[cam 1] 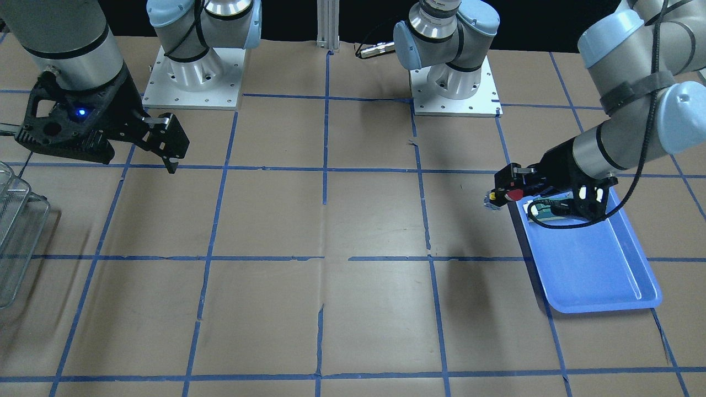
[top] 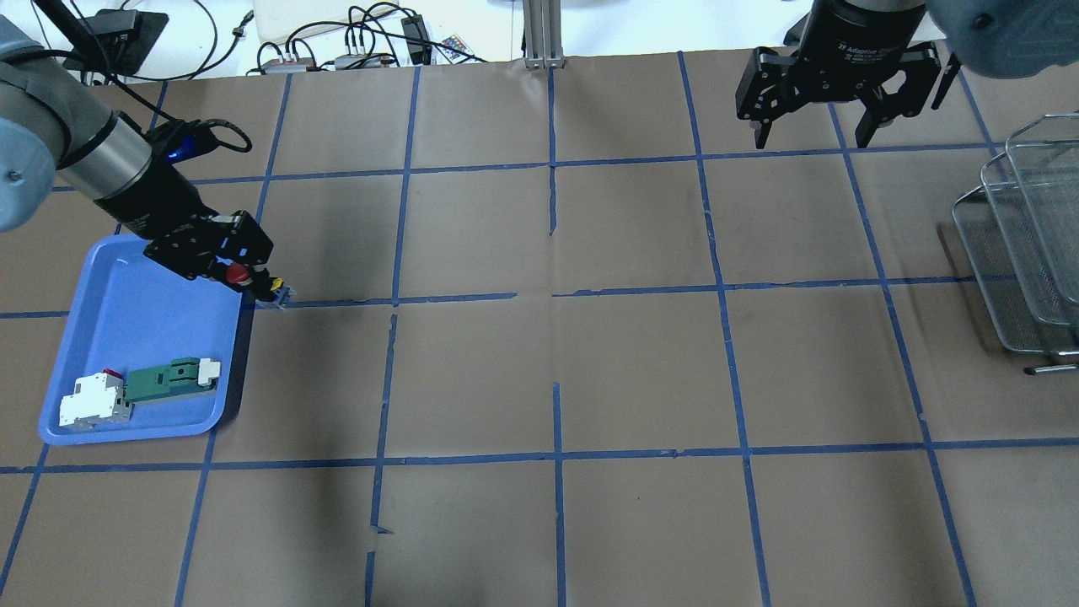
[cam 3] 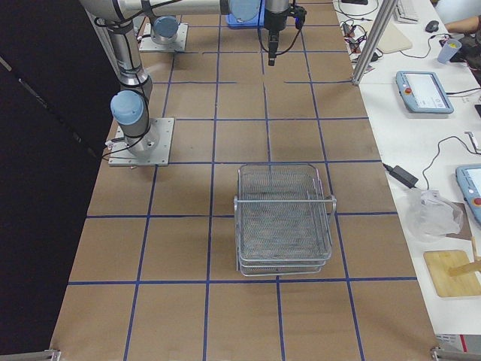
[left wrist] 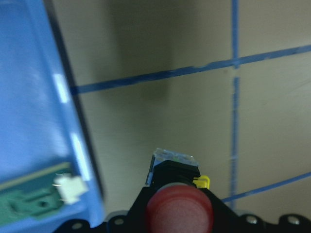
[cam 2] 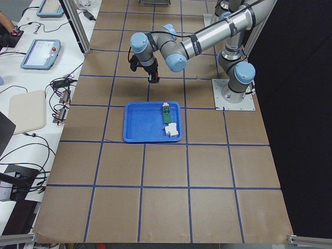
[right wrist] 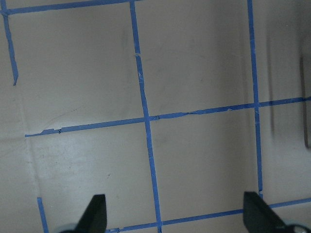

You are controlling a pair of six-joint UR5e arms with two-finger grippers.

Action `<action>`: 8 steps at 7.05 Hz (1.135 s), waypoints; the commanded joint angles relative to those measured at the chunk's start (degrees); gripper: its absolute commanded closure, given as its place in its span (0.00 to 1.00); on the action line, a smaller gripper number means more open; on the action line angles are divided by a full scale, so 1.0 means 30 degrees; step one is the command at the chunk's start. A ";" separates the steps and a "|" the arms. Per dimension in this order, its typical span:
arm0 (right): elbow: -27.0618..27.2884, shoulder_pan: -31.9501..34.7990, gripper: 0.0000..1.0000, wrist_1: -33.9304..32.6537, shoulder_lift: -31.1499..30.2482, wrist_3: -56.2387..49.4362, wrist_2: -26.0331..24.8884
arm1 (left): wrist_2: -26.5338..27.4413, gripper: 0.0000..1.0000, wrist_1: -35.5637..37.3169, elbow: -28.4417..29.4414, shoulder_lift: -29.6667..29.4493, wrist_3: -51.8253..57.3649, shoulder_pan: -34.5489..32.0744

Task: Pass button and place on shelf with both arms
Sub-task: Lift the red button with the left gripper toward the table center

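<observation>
My left gripper (top: 244, 271) is shut on the button (top: 239, 273), a red mushroom cap on a black body, held above the table just beside the blue tray's inner edge. It shows in the front view (cam 1: 513, 194) and close up in the left wrist view (left wrist: 179, 208). My right gripper (top: 816, 126) hangs open and empty high over the far right of the table; its fingertips (right wrist: 98, 209) show wide apart in the right wrist view. The wire shelf (top: 1024, 244) stands at the right edge, also in the right side view (cam 3: 284, 218).
The blue tray (top: 118, 337) holds a green-and-white flat part (top: 169, 379) and a white-and-red block (top: 91, 400). The brown paper table carries a blue tape grid. Both arm bases (cam 1: 193, 71) sit at the robot's side of the table.
</observation>
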 commanded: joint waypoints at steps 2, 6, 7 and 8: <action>-0.0001 -0.0219 0.00 -0.0041 0.0000 -0.0223 -0.0023 | -0.6105 0.95 -0.0079 -0.0006 0.0305 -1.1528 -0.4255; -0.0001 -0.0396 0.00 -0.0040 0.0000 -0.0225 -0.0052 | -1.6274 0.94 0.2777 -0.0358 -0.0515 -2.0326 -0.6221; -0.0001 -0.0687 0.00 -0.0012 0.0000 -0.0312 -0.0052 | -1.6409 0.94 0.5549 -0.0329 -0.0720 -2.4326 -0.6837; -0.0175 -0.1357 0.00 0.0105 -0.0087 -0.0341 0.0267 | -1.6410 0.93 0.8651 -0.0154 -0.0809 -2.8920 -0.7655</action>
